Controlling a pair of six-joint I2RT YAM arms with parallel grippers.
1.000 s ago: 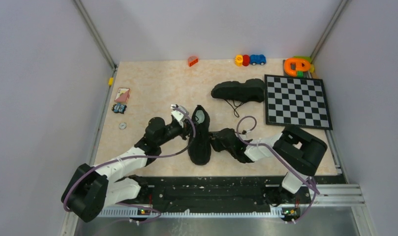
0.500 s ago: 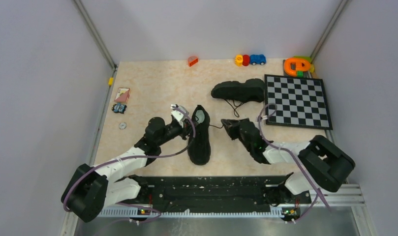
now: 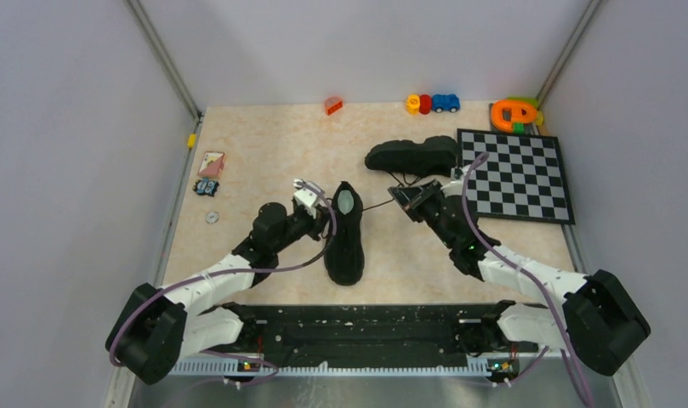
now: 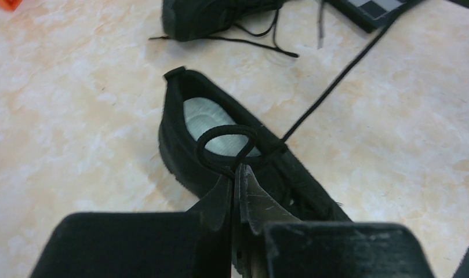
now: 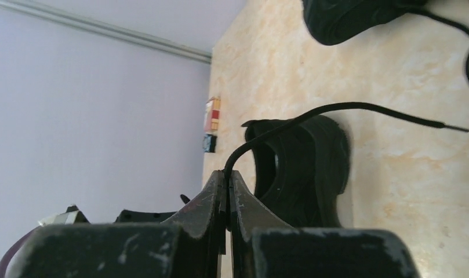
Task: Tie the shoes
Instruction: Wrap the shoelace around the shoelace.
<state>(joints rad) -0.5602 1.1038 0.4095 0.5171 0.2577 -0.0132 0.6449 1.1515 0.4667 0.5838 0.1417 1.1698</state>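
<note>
We are looking at the near shoe (image 3: 344,238) lying toe toward the arms in the middle of the table (image 3: 264,153), its pale insole showing. The left pincer (image 4: 236,174) is sitting just beside the shoe, on the side toward the left arm. Its fingers are pressing fully together and pinching the base of a small loop (image 4: 200,146) of lace that is standing up over the insole. The right pincer (image 5: 226,174) is hanging off to the shoe's other side, a little apart from it. Its fingers are likewise squeezing tight, gripping a strand of lace (image 4: 330,94) that is stretching in a straight line from the shoe's laced front out to it. The far shoe (image 3: 412,157) is lying crosswise beyond the right pincer, near the corner of the chessboard (image 3: 514,174), with its loose laces trailing on the table close by that pincer
</note>
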